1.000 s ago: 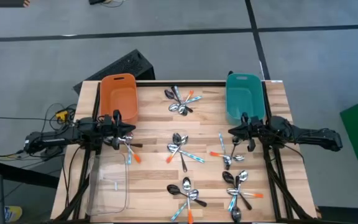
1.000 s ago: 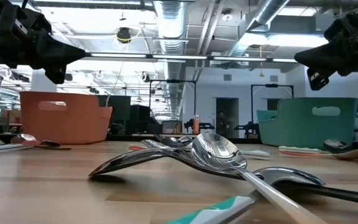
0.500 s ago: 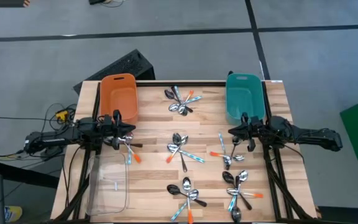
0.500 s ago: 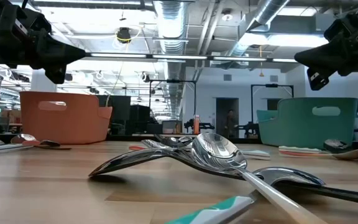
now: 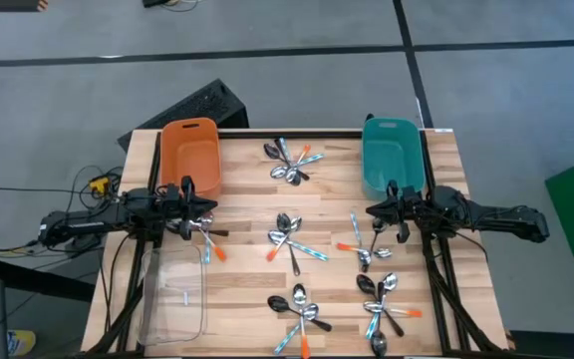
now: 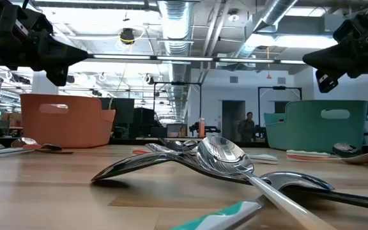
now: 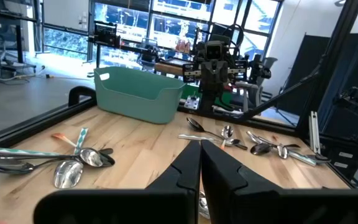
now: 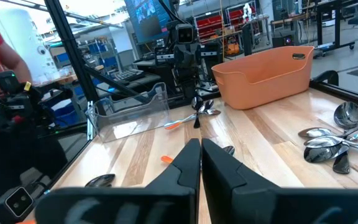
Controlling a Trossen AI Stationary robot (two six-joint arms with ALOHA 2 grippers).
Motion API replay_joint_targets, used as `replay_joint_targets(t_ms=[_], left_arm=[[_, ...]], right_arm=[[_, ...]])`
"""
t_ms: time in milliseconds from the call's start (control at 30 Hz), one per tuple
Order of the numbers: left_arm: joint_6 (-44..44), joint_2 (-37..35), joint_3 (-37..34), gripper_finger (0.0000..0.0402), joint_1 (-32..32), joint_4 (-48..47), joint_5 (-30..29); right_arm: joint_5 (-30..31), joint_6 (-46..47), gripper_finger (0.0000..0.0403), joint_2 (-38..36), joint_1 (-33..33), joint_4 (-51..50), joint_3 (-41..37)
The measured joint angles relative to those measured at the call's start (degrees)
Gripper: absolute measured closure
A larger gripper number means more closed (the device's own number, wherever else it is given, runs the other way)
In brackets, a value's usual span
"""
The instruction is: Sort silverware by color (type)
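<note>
Spoons point(image 5: 290, 242) are scattered in clusters across the tabletop point(image 5: 247, 289). The left end effector point(image 5: 204, 216), fingers pressed together, is held at 9 o'clock; the right end effector point(image 5: 375, 214), likewise closed and empty, at 3 o'clock.

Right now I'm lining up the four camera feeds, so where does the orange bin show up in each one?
High view: the orange bin is at the table's far left corner, just beyond the left gripper.
Low view: left of the picture, standing on the table.
Left wrist view: not in it.
Right wrist view: upper right, across the table.
Shared landmark: the clear tray near the bin.
</note>
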Motion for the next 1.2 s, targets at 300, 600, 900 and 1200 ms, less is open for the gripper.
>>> replay_joint_targets(t_ms=[300, 600, 900, 1200], left_arm=[[0.0, 0.0, 0.0, 0.04, 0.0, 0.0, 0.0], [0.0, 0.0, 0.0, 0.04, 0.0, 0.0, 0.0], [11.3, 0.0, 0.0, 0.04, 0.0, 0.5, -3.3], [6.7, 0.0, 0.0, 0.04, 0.0, 5.5, -7.4]], right_arm=[[0.0, 0.0, 0.0363, 0.0, 0.0, 0.0, 0.0], [0.0, 0.0, 0.0363, 0.0, 0.0, 0.0, 0.0], [0.0, 0.0, 0.0363, 0.0, 0.0, 0.0, 0.0], [0.0, 0.0, 0.0363, 0.0, 0.0, 0.0, 0.0]])
